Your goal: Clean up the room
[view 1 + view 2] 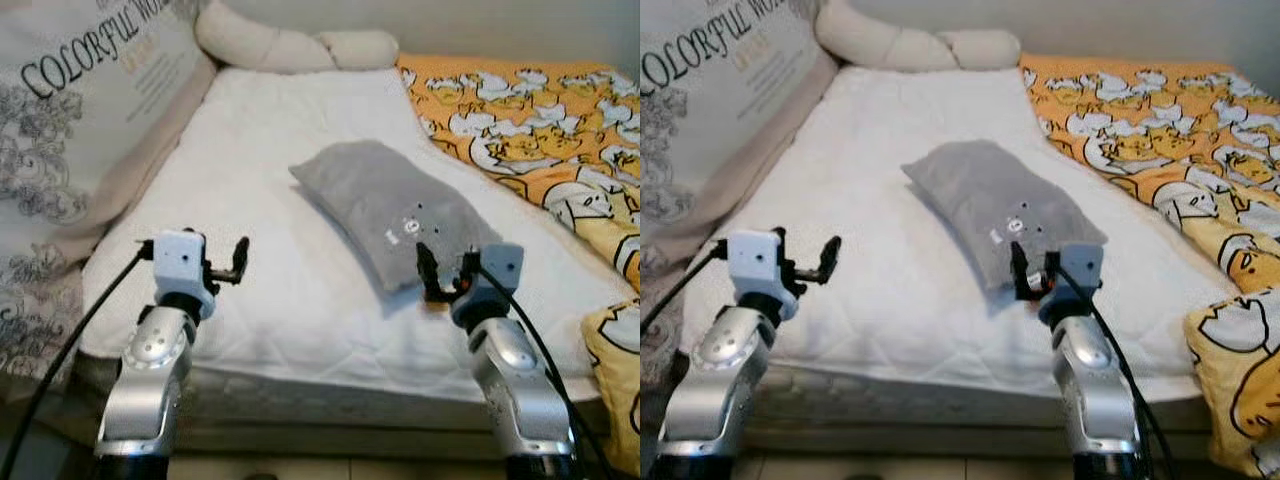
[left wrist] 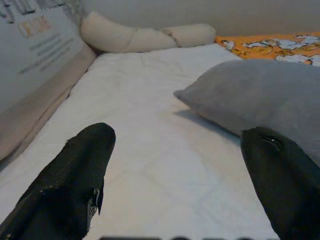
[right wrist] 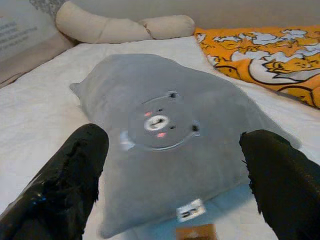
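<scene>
My right gripper (image 1: 446,270), fingers spread and holding nothing, hangs at the near end of the grey pillow (image 1: 390,208) on the white mattress (image 1: 250,250); my left gripper (image 1: 238,260), likewise spread and empty, hovers over bare sheet well to its left. The likely fault: pinching only that soft near corner, so the pillow sags or slips free. Its long axis runs diagonally, far end toward the cream bolster (image 1: 290,45), near end toward me.
</scene>
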`<state>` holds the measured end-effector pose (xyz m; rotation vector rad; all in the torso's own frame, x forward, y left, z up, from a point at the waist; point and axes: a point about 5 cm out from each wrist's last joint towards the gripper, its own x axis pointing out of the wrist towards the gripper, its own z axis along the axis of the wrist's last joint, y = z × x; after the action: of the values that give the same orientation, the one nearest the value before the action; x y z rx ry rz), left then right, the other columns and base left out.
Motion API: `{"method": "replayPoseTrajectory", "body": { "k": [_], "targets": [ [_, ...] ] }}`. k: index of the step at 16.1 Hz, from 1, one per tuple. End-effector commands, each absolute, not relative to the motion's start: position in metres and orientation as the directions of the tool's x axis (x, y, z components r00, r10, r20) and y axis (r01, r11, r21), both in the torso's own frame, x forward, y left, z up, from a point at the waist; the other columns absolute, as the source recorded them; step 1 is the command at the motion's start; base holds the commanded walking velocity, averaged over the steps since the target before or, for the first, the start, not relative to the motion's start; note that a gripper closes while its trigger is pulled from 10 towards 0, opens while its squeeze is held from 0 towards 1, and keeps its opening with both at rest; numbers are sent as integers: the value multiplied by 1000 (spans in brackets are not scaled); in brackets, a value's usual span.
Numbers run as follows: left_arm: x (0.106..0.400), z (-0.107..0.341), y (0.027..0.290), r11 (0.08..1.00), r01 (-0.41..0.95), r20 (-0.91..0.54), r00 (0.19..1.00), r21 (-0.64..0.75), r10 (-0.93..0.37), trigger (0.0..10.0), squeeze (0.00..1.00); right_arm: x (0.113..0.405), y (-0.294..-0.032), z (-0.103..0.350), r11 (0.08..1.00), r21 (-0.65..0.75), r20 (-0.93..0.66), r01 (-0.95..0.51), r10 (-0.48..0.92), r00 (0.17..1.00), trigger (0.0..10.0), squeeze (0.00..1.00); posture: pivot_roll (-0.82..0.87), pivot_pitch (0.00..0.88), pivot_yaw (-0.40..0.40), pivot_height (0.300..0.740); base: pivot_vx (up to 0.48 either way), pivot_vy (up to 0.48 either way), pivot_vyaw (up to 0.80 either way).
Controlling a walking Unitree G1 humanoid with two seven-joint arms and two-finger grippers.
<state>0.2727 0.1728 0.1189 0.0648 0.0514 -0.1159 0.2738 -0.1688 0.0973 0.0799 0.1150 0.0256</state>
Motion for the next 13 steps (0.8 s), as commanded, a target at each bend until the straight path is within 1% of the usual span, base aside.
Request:
{"method": "replayPoseTrajectory", "body": {
  "k": [1, 8, 9, 11, 13],
  "targets": [
    [274, 120, 166, 989, 135, -48, 990, 55, -133, 10000, 0, 273, -179, 96, 997, 71, -117, 12, -3, 993, 10000, 0, 161, 0, 13, 740, 311, 0, 0],
    [273, 119, 167, 990, 131, -49, 990, 56, -129, 10000, 0, 275, -176, 96, 998, 66, -116, -8, 16, 993, 10000, 0, 170, 0, 9, 740, 310, 0, 0],
    [273, 120, 166, 990, 132, -49, 990, 56, -130, 10000, 0, 275, -173, 96, 997, 51, -119, -49, 55, 991, 10000, 0, 169, 0, 10, 740, 311, 0, 0],
    [273, 120, 166, 989, 136, -49, 990, 57, -133, 10000, 0, 274, -171, 96, 997, 50, -119, -59, 64, 991, 10000, 0, 168, 0, 12, 740, 311, 0, 669],
    [273, 120, 165, 988, 141, -50, 989, 58, -138, 10000, 0, 274, -173, 95, 998, 59, -121, -36, 43, 992, 10000, 0, 165, 0, 15, 740, 306, 0, 0]
  ]
}}
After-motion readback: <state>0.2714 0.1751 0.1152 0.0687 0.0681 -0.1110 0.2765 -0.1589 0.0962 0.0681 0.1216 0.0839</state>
